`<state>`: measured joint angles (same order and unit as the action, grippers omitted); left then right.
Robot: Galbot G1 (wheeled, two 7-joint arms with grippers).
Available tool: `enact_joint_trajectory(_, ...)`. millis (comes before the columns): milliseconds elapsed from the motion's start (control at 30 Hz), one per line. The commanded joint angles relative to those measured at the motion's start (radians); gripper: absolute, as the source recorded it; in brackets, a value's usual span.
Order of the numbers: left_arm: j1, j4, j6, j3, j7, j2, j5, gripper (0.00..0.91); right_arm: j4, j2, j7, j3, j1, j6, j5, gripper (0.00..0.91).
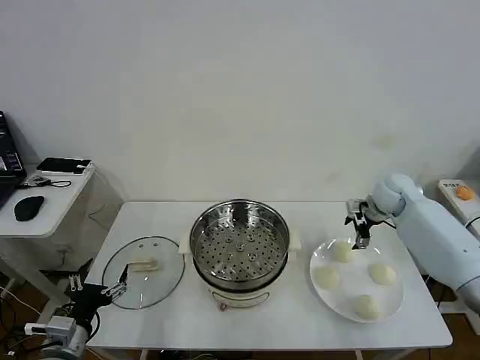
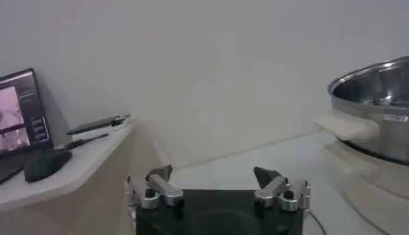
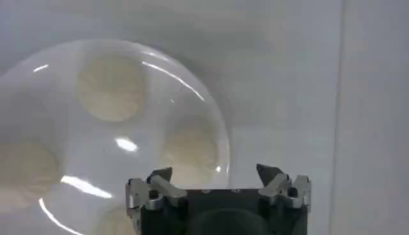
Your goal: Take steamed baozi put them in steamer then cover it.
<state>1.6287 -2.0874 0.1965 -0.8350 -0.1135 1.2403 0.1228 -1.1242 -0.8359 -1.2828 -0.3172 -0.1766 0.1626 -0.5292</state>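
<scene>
The right end effector (image 1: 361, 229) hangs open just above the farthest of 4 steamed baozi (image 1: 343, 251) on the plate (image 1: 395, 300), probably preparing a grasp. The left end effector (image 1: 97, 294), open, waits beside the cover (image 1: 144, 282); the steamer (image 1: 240, 244) stands empty between them.

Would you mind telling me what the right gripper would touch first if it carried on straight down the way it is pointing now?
Most likely the white plate, or the rear baozi on it. The right gripper, fingers open, points down over the plate's back edge beside that bun; depth is hard to judge.
</scene>
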Motion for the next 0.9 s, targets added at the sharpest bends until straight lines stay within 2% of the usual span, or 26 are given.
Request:
enact_joint_trajectory(33,-0.001,0.005,0.000,0.000,0.000,-0.001,-0.001,0.907,0.041,-0.033,-0.021,-0.041,0.000,-0.011,-0.051,0.907)
enact_joint_trajectory(367,-0.003,0.013,0.000,0.008,-0.003,-0.003,-0.006,0.907,0.045,-0.033,-0.014,0.003,-0.064,-0.008,-0.053,0.907)
enact_joint_trajectory(600,-0.001,0.022,-0.003,0.012,-0.001,-0.004,-0.012,0.907,0.083,-0.049,0.034,0.039,-0.095,-0.014,-0.070,0.907)
enact_joint_trajectory(900,-0.003,0.029,-0.007,0.016,0.000,0.000,-0.017,0.907,0.107,-0.066,0.047,0.056,-0.091,-0.011,-0.075,0.907)
